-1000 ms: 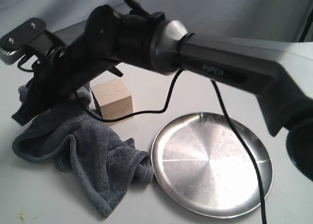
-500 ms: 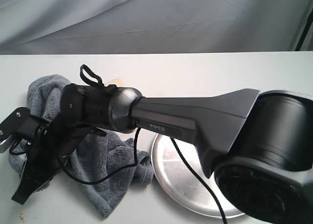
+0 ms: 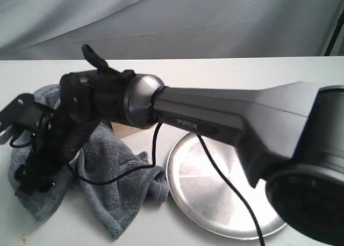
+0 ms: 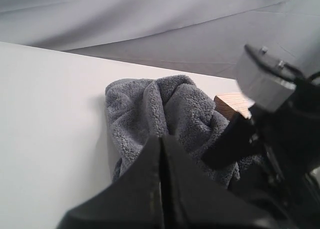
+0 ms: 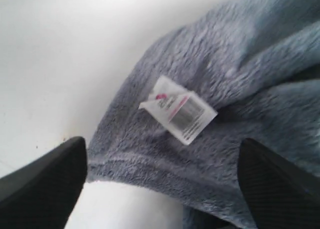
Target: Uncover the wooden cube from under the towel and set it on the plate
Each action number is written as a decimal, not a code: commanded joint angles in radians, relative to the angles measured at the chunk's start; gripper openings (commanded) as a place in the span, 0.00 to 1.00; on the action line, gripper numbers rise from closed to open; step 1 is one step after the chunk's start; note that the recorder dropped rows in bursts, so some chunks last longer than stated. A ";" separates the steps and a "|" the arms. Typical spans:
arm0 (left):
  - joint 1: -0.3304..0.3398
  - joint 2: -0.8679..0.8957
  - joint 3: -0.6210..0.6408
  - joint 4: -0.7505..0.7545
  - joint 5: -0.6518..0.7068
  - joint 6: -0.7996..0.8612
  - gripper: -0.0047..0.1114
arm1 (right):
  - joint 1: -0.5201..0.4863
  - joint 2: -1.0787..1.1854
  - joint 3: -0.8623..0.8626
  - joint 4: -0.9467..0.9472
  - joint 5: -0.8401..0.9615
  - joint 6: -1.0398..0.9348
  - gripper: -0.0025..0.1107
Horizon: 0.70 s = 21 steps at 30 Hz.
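Right claw (image 5: 160, 154) hung spread wide, towel (image 5: 240, 64) right beneath; I'd reckon it needed lifting straight clear before chasing the cube (image 4: 231, 104).

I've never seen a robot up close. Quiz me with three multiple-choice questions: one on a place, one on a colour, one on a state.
1. The towel lies: A on the plate; B beside the plate; C under the plate.
2. The towel's tag is: A white; B green; C black.
3. The right gripper is: A open; B shut on the towel; C shut on the tag.
B: the towel sits beside the plate's rim. A: the tag shows white. A: its fingers stand wide apart, holding nothing.
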 commanded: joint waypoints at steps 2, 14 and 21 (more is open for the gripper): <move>-0.005 -0.004 0.005 -0.005 -0.007 -0.001 0.04 | 0.001 -0.106 0.004 -0.102 -0.080 0.085 0.80; -0.005 -0.004 0.005 -0.005 -0.007 -0.003 0.04 | -0.112 -0.166 0.004 -0.703 -0.076 0.837 0.82; -0.005 -0.004 0.005 -0.005 -0.007 -0.001 0.04 | -0.256 -0.125 0.004 -0.539 -0.050 0.841 0.82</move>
